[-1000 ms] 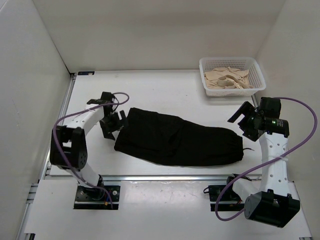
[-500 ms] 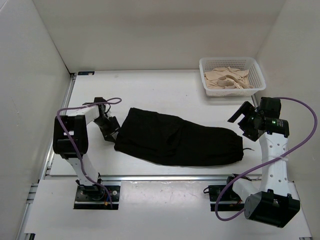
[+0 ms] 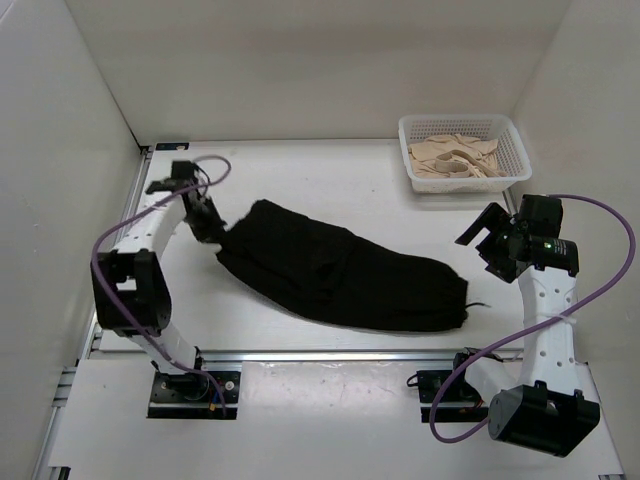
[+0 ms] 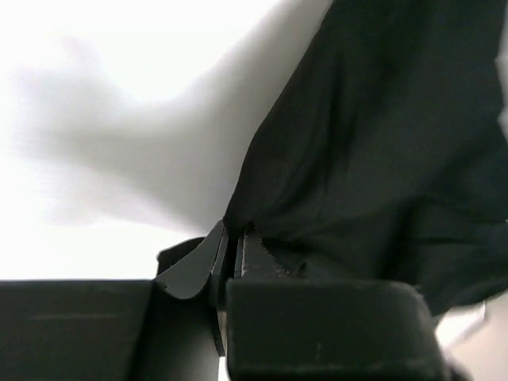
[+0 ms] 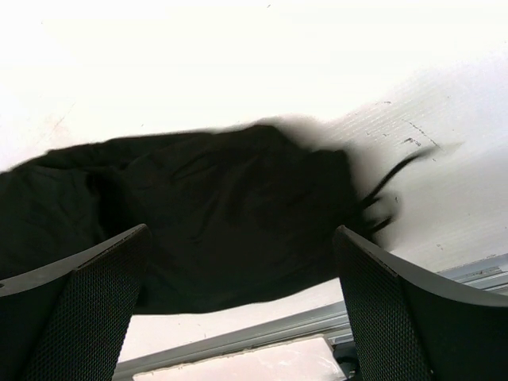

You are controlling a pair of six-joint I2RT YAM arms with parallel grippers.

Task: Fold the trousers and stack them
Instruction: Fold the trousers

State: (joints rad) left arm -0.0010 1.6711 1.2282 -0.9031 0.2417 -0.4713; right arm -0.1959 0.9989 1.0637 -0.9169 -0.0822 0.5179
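Note:
The black trousers [image 3: 340, 275] lie folded lengthwise across the middle of the white table, running from upper left to lower right. My left gripper [image 3: 212, 232] is shut on the trousers' left end, and the wrist view shows a pinch of black cloth [image 4: 373, 159] caught between the closed jaws [image 4: 235, 238]. That end is drawn up and to the left. My right gripper [image 3: 487, 245] hovers wide open just right of the trousers' right end, with nothing between its fingers [image 5: 238, 302]. The trousers [image 5: 222, 206] and their drawstring [image 5: 393, 178] lie below it.
A white mesh basket [image 3: 505, 130] holding beige cloth [image 3: 455, 160] stands at the back right. White walls close in the table on the left, back and right. An aluminium rail [image 3: 330, 355] runs along the near edge.
My left gripper has closed on the trousers' left end and pulled it toward the back left; the whole garment has shifted left. The right arm has not moved.

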